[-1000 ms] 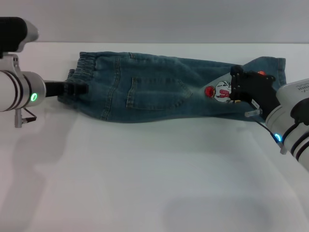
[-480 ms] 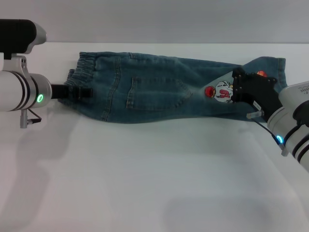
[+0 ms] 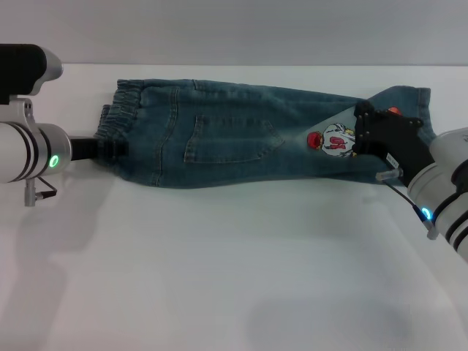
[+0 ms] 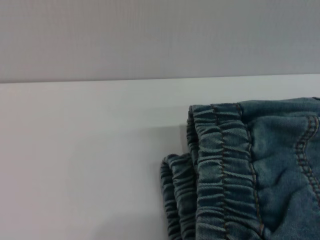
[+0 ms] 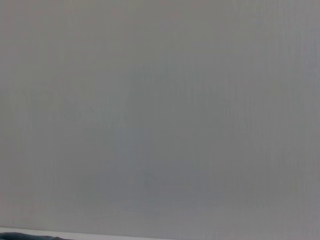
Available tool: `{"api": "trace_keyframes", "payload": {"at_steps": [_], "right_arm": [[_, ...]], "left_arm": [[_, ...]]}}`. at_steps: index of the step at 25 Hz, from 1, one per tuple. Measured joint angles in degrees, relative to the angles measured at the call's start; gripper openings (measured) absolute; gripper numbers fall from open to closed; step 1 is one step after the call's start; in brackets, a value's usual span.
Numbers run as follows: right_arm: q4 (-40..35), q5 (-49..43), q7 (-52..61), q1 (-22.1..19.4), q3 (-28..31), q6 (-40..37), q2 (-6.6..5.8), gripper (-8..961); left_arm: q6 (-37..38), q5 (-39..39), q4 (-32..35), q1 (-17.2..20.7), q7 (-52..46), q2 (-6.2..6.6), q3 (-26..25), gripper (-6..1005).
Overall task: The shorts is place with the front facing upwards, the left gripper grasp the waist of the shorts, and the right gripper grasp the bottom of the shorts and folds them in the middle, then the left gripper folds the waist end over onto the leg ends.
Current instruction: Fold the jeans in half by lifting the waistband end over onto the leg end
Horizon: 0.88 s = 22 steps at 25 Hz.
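Head view: left end effector (image 3: 117, 148) is closing on the shorts (image 3: 241, 135) waist, right end effector (image 3: 365, 131) clamps the leg ends.

We seem to be in a lab or test room: a bare white surface (image 3: 219, 278) meets a plain grey wall (image 3: 234, 29) across the frame's top.

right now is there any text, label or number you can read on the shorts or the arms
No readable text anywhere.
Emblem on the shorts: a red and white cartoon patch, any lettering too blurred to read.
Left gripper and right gripper: only a green and a blue light, no markings legible.
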Motion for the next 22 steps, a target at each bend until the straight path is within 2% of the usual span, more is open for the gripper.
{"api": "trace_keyframes", "payload": {"at_steps": [5, 8, 9, 10, 12, 15, 16, 22], "right_arm": [[1.61, -0.30, 0.00, -1.26, -0.04, -0.06, -0.01, -2], [2.09, -0.28, 0.00, -1.66, -0.59, -0.09, -0.01, -2], [2.15, -0.22, 0.00, -1.72, -0.79, -0.08, -0.01, -2], [2.21, -0.15, 0.00, -1.72, -0.98, -0.08, -0.01, -2], [2.29, -0.10, 0.00, -1.72, -1.22, -0.08, 0.00, -2], [2.54, -0.05, -0.01, -1.72, -1.39, -0.07, 0.05, -2], [2.71, -0.04, -0.01, -1.72, -1.43, -0.06, 0.07, -2], [3.19, 0.00, -0.01, -1.71, -1.58, -0.03, 0.09, -2]], "left_arm": [[-0.37, -0.93, -3.00, 1.87, 0.03, -0.01, 0.94, 612], [-0.37, -0.93, -3.00, 1.87, 0.03, -0.01, 0.94, 583], [-0.53, -2.34, -10.69, 6.25, 0.04, -0.01, 3.32, 574], [-0.53, -2.34, -10.69, 6.25, 0.04, -0.01, 3.32, 565], [-0.59, -2.74, -16.74, 10.47, 0.06, 0.02, 5.25, 528], [-0.59, -2.74, -16.74, 10.47, 0.06, 0.02, 5.25, 447], [-1.06, -2.88, -20.57, 12.81, 0.07, 0.08, 6.20, 420], [-1.44, -2.98, -20.05, 12.68, 0.15, 0.16, 6.61, 211]]}}
